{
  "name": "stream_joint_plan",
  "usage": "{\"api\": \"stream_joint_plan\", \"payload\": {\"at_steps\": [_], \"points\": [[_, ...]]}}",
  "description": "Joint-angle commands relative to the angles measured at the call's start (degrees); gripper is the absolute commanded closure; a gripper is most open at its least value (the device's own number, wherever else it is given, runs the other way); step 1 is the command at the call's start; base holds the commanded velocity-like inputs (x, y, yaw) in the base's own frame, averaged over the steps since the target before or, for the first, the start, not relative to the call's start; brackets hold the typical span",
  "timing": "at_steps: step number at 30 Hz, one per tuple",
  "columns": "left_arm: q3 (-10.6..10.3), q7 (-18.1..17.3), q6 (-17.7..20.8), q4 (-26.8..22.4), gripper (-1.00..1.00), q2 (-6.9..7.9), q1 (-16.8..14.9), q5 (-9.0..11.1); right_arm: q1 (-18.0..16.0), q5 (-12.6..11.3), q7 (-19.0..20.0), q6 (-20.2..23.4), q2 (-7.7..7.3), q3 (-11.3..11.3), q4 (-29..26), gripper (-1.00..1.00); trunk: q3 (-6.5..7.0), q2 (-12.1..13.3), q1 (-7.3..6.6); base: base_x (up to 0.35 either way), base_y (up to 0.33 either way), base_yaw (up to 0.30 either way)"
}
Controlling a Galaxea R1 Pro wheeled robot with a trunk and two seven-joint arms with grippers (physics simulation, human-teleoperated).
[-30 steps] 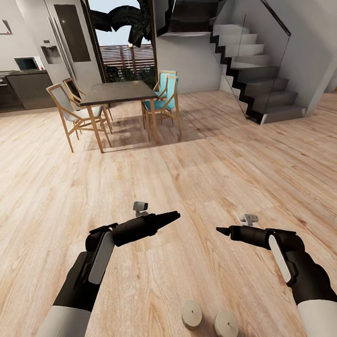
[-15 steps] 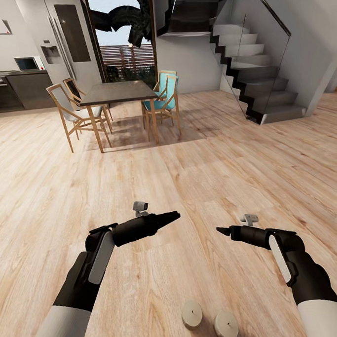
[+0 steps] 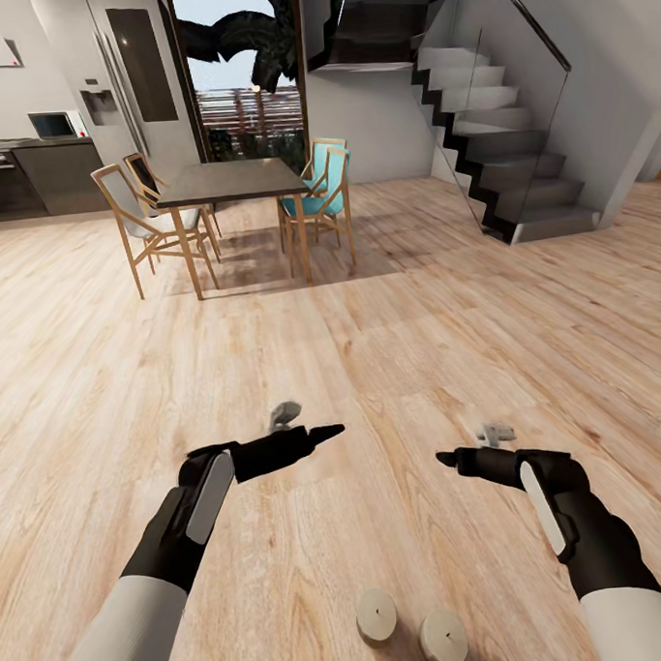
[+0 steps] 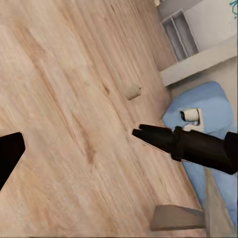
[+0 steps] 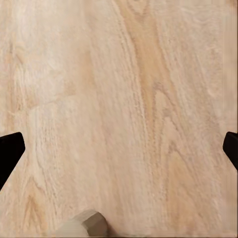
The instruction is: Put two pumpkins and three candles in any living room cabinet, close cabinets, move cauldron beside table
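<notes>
The left gripper (image 3: 328, 431) hangs over the floor (image 3: 390, 347) with nothing in it, and its wrist view shows its jaws spread wide. Two candles (image 3: 376, 615) sit on the floor close in front of the robot, between the arms. The right gripper (image 3: 444, 456) is wide apart and empty too. If it drops too fast, it could knock a candle over and send it rolling.
</notes>
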Motion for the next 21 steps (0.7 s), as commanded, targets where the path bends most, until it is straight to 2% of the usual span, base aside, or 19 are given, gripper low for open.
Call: {"api": "stream_joint_plan", "payload": {"at_steps": [1, 4, 5, 6, 8, 10, 13, 16, 21], "points": [[-0.07, 4.64, 0.06, 0.13, -1.0, -0.18, -0.06, 0.18, -0.01, -0.09, -3.05, 0.19, 0.03, 1.21, 0.06, -1.0, 0.0, 0.0, 0.0, 0.0, 0.0, 0.0], [-0.24, 18.84, 0.13, 0.99, -1.0, -0.5, -0.12, 0.34, -0.03, -0.37, -12.53, 1.0, 0.27, 4.68, 0.47, -1.0, 0.0, 0.0, 0.0, 0.0, 0.0, 0.0], [-0.27, 20.92, 0.17, 1.18, -1.0, -0.54, -0.12, 0.35, -0.04, -0.45, -14.22, 1.42, 0.46, 5.14, 0.57, -1.0, 0.0, 0.0, 0.0, 0.0, 0.0, 0.0], [-0.48, 26.5, 0.36, 1.99, -1.0, -0.77, -0.17, 0.35, -0.25, -0.61, -19.68, 3.79, 1.94, 6.2, 1.2, -1.0, 0.0, 0.0, 0.0, 0.0, 0.0, 0.0], [-1.89, 33.0, 0.56, 4.23, -1.0, -1.82, -0.46, 0.18, -0.5, -0.68, -26.98, 7.47, 4.87, 6.92, 2.68, -1.0, 0.0, 0.0, 0.0, 0.0, 0.0, 0.0], [-3.35, 36.52, 0.59, 6.62, -1.0, -2.17, -0.83, 0.08, -0.57, -0.64, -29.67, 8.44, 5.98, 7.17, 4.17, -1.0, 0.0, 0.0, 0.0, 0.0, 0.0, 0.0], [-6.75, 44.92, 0.66, 14.3, -1.0, -2.73, -3.88, 0.14, -0.83, -0.62, -31.9, 9.29, 7.1, 8.12, 9.59, -1.0, 0.0, 0.0, 0.0, 0.0, 0.0, 0.0], [-8.4, 49.05, 0.74, 18.44, -1.0, -3.57, -5.37, 0.29, -1.34, -0.64, -32.29, 9.62, 8.03, 9.75, 11.26, -1.0, 0.0, 0.0, 0.0, 0.0, 0.0, 0.0], [-8.98, 49.55, 1.66, 17.86, -1.0, -3.92, -5.83, 0.54, -1.5, -0.81, -32.39, 9.76, 8.77, 10.68, 11.98, -1.0, 0.08, 0.0, 0.0, 0.0, 0.0, -0.064]]}}
